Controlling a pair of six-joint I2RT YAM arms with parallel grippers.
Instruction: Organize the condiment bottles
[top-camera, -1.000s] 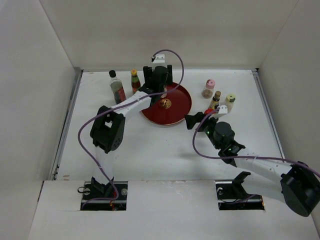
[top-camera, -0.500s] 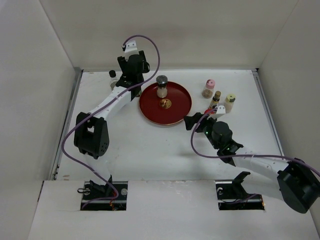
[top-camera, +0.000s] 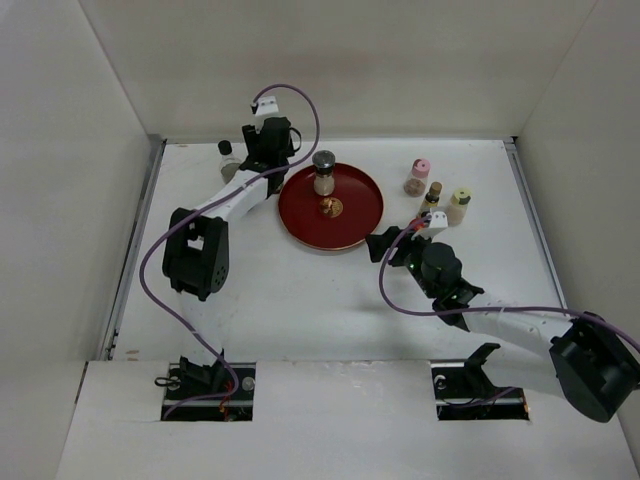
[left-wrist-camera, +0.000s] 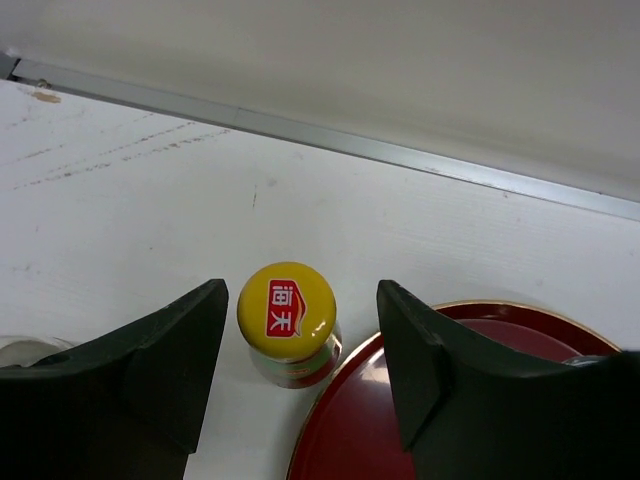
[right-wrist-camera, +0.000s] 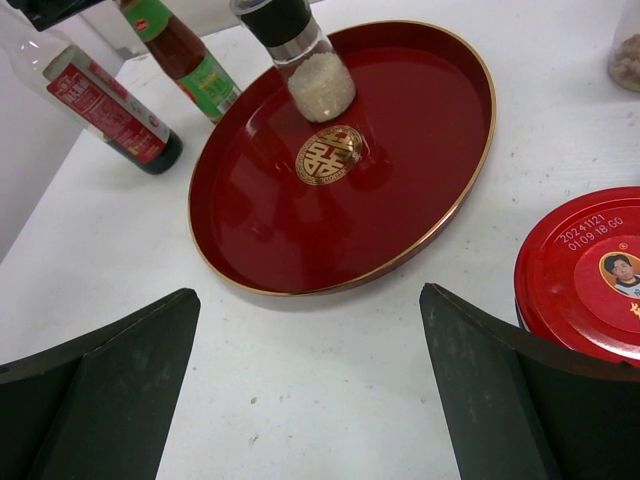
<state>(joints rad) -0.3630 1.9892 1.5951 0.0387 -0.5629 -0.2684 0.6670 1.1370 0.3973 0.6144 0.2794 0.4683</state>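
Observation:
My left gripper (left-wrist-camera: 300, 335) is open at the back left (top-camera: 268, 152), its fingers either side of the orange-yellow-capped bottle (left-wrist-camera: 287, 310), not touching it. A grey-capped shaker (top-camera: 323, 173) stands upright on the red plate (top-camera: 355, 215). The black-capped bottle (top-camera: 228, 152) stands left of my left gripper. Pink-capped (top-camera: 421, 170), brown-capped (top-camera: 433, 194) and pale-yellow-capped (top-camera: 460, 201) bottles stand right of the plate. My right gripper (right-wrist-camera: 310, 330) is open and empty in front of the plate (top-camera: 385, 243), with the red-capped jar (right-wrist-camera: 590, 275) just beside its right finger.
The plate's rim (left-wrist-camera: 470, 312) lies right next to the orange-yellow-capped bottle. White walls close the table at the back and both sides. In the right wrist view the black-capped bottle (right-wrist-camera: 100, 100) and the green-labelled bottle (right-wrist-camera: 185, 50) stand left of the plate.
My left gripper has left the grey-capped shaker standing on the plate and swung left to the orange-yellow-capped bottle. My right gripper has barely moved.

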